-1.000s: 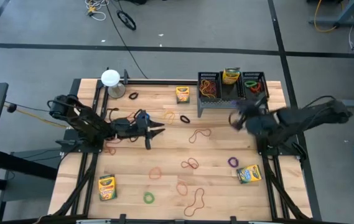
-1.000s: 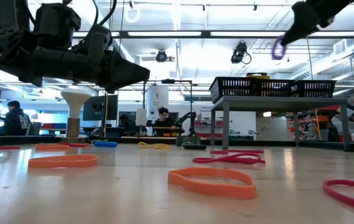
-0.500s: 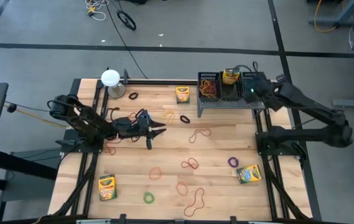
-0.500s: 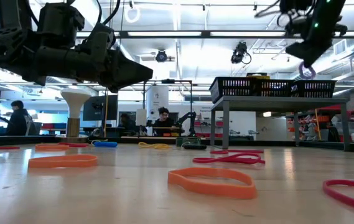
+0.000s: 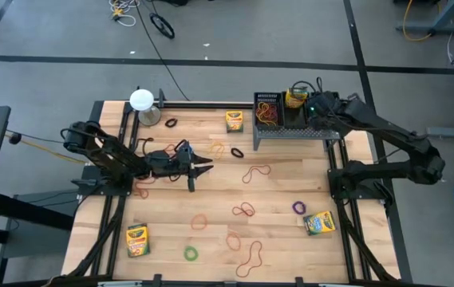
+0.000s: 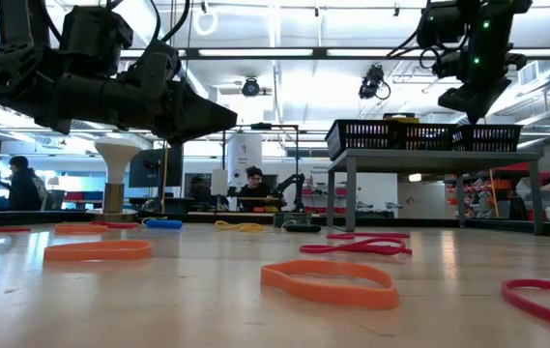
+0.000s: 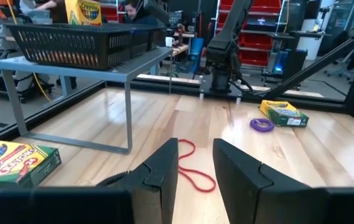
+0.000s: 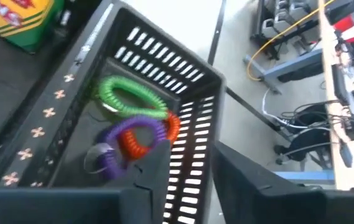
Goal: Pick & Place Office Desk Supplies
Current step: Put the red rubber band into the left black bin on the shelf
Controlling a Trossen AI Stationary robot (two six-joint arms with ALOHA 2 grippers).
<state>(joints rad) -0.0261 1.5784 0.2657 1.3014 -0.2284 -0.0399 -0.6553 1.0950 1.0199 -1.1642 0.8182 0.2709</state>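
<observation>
Several supplies are already seen in the black mesh rack [image 5: 292, 119] at the far right of the desk [image 5: 290, 187]: a heap of bands in its left compartment, a crayon box [image 5: 296, 97] in the middle one, and green, purple and orange bands [image 8: 133, 124] in the right one. The right tool [image 5: 316, 108] is held above that right compartment; in the right wrist view its fingers [image 8: 158, 180] stand parted with nothing between them, and a purple band lies in the bin just beneath, so a drop is judged to be just made.

Much is left. Three crayon boxes remain on the desk: one near the rack [image 5: 234, 120], one at the near left [image 5: 136, 239], one at the near right [image 5: 319, 222]. Loose bands are scattered across the middle and near side, among them a purple one [image 5: 298, 207] and a green one [image 5: 191, 253].

The left tool [image 5: 203, 164] hangs over the desk's left middle, fingers [image 7: 239, 171] partly open and empty, with a red band [image 7: 189, 165] lying ahead of it.
</observation>
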